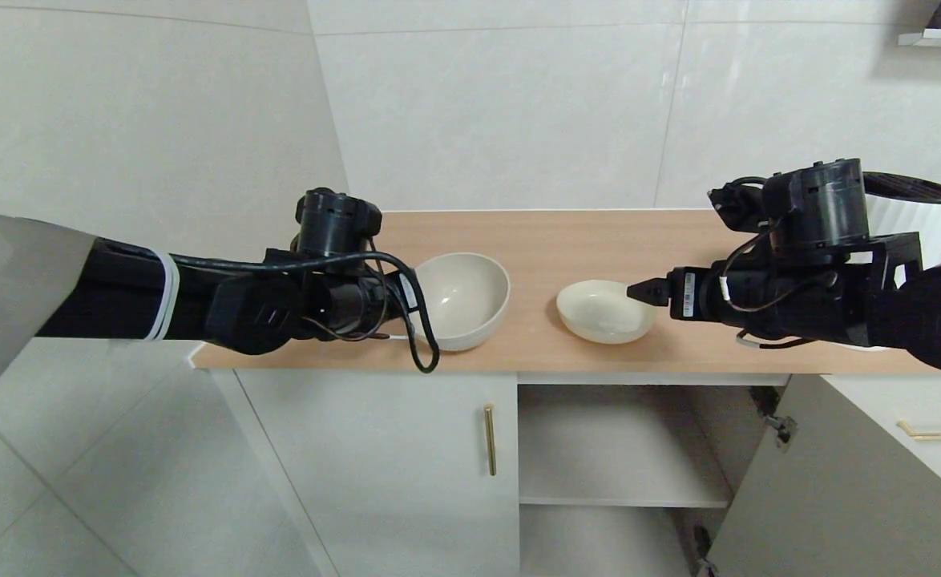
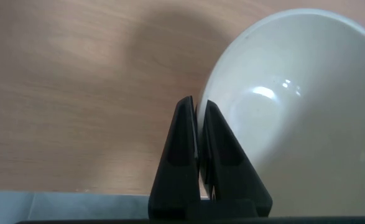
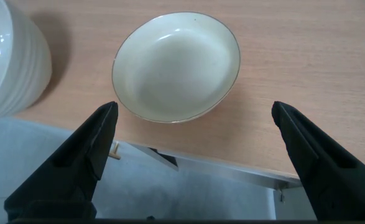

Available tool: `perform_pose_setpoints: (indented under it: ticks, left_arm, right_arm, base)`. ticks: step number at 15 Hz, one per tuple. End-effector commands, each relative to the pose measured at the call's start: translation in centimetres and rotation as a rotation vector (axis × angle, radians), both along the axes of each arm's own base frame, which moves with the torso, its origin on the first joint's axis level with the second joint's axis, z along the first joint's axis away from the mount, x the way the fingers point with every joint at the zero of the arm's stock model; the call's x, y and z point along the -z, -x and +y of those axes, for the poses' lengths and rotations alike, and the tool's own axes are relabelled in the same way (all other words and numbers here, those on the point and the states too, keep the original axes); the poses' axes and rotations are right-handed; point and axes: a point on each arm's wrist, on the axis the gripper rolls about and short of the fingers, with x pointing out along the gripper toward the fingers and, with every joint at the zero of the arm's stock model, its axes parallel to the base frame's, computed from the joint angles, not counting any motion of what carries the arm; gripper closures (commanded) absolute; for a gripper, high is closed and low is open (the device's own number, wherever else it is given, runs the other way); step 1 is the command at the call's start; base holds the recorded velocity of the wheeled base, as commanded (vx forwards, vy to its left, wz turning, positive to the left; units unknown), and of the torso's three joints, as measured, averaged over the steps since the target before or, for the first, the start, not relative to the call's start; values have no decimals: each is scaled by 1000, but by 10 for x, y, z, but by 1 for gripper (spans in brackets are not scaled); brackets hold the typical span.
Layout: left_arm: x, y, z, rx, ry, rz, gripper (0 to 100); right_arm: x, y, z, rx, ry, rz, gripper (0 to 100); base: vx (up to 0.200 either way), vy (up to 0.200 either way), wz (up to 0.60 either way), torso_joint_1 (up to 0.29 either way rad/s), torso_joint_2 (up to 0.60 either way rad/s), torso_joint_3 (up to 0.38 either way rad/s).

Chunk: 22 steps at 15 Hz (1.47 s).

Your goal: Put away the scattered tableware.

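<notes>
White tiled walls (image 1: pixel 502 104) rise behind the wooden table (image 1: pixel 551 232). Below, a white cabinet door (image 1: pixel 374 465) with a brass handle (image 1: pixel 489 439) adjoins an open shelf (image 1: pixel 615 485)

site: kitchen, i'd say | wood countertop (image 1: pixel 567 232) under my right gripper (image 1: pixel 640 291) | white tiled wall (image 1: pixel 502 104) beyond it | white cabinets (image 1: pixel 374 473), brass pull (image 1: pixel 489 439), below it | white bowl (image 1: pixel 466 298), cream bowl (image 1: pixel 605 311) on that countertop
</notes>
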Motion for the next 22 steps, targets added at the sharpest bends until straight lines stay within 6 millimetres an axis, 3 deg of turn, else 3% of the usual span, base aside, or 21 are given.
perform_pose_setpoints:
  ticks: [1,5,8,11,18,19,22]
  left_arm:
    - [-15,10,2,1,11,-32,100]
    - [-23,29,6,18,13,-35,100]
    - [-34,45,7,37,22,-55,100]
    - [-45,60,6,79,41,-74,100]
    - [-45,62,6,82,40,-73,100]
    - [-45,62,6,80,41,-73,100]
    - [-45,62,6,81,42,-72,100]
  right_arm:
    - [-2,1,0,0,-4,-7,0]
    - [6,-13,2,23,7,8,0]
    - [40,-51,8,147,82,56,0]
    - [60,-71,15,209,76,82,0]
    - [69,-82,17,235,63,91,0]
    - [70,-82,17,235,60,93,100]
    - [59,-77,16,244,23,74,100]
  base:
    - [0,0,0,0,0,0]
    - [0,0,0,0,0,0]
    - [0,0,0,0,0,0]
    - [0,0,0,0,0,0]
    - [0,0,0,0,0,0]
    - [0,0,0,0,0,0]
    - [0,0,0,0,0,0]
